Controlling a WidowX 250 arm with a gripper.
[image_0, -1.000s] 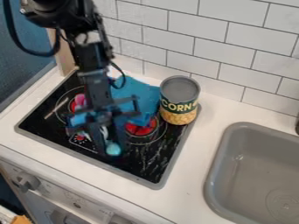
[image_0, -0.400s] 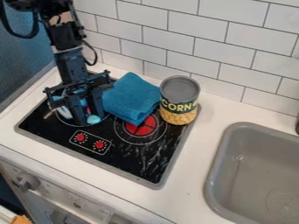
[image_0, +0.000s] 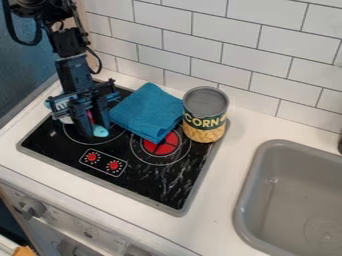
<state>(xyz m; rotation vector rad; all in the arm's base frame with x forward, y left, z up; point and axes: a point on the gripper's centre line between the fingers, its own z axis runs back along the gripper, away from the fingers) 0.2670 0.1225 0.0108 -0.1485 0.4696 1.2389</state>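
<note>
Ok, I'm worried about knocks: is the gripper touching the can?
Apart: the camera view shows the blue cloth lying between the gripper and the can.

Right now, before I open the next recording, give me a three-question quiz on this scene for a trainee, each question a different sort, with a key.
1. Multiple choice: What lies between the gripper and the can?
A. a sink
B. a folded cloth
C. a bowl
2. True or false: The can is lying on its side.
3. Fill in the blank: The two dials on the stove are coloured ___.

Key: 1. B; 2. false; 3. red
</note>
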